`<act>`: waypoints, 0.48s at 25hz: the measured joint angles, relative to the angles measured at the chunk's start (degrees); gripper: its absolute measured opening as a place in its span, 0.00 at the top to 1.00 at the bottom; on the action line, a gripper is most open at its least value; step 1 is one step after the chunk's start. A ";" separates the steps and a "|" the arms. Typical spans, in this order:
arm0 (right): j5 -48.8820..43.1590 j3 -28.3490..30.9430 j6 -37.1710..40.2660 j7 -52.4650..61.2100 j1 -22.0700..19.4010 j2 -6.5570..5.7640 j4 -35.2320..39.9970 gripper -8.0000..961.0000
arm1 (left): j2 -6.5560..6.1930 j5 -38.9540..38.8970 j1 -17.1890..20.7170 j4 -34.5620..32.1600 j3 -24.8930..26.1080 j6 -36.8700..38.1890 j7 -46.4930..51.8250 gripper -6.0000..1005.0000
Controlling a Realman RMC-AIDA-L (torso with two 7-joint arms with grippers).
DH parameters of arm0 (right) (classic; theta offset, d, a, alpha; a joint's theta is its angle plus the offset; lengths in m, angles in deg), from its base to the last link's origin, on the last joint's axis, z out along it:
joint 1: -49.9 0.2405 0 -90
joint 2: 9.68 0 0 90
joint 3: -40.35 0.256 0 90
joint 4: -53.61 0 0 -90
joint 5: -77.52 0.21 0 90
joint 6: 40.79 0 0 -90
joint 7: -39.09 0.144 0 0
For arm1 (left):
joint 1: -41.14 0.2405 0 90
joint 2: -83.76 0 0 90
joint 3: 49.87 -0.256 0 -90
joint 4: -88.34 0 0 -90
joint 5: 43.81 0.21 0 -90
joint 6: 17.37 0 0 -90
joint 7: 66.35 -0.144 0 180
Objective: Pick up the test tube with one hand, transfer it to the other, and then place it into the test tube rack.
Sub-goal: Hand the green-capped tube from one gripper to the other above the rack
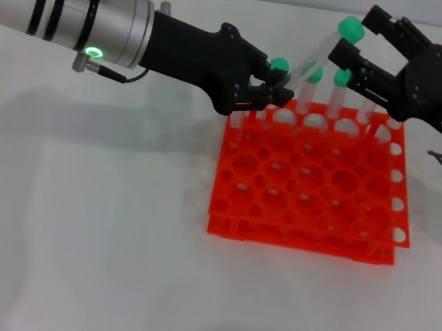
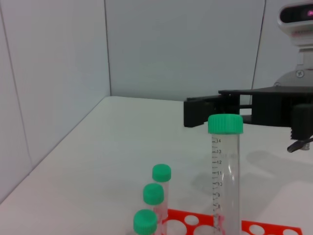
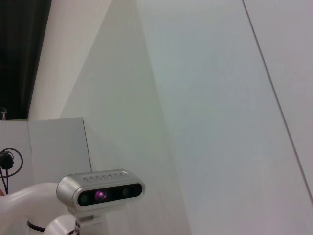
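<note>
My left gripper (image 1: 275, 90), on the green-ringed arm, is shut on the lower end of a clear test tube (image 1: 313, 61). It holds the tube tilted above the far edge of the orange-red rack (image 1: 302, 237). The tube's green cap (image 1: 350, 28) points up and to the right. My right gripper (image 1: 362, 45), black with a white label, is open. Its fingers stand above and below the capped end, and contact does not show. In the left wrist view the held tube (image 2: 225, 181) stands before the right gripper (image 2: 244, 110). The right wrist view shows none of these.
Several other green-capped tubes (image 1: 340, 88) stand in the rack's far row; three show in the left wrist view (image 2: 153, 194). The rack's nearer holes are empty. The rack sits on a white table (image 1: 77, 236), and a wall rises behind it.
</note>
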 joint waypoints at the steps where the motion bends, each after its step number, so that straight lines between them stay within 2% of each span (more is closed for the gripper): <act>1: 0.05 0.00 -0.12 -0.15 0.27 0.00 -0.31 0.10 | 0.03 -0.01 -0.03 0.00 0.01 -0.03 -0.01 0.80; 12: 0.15 -0.01 -0.87 -0.89 1.00 0.05 -0.96 0.10 | 0.32 -0.01 -0.06 0.00 0.01 -0.94 -0.03 0.80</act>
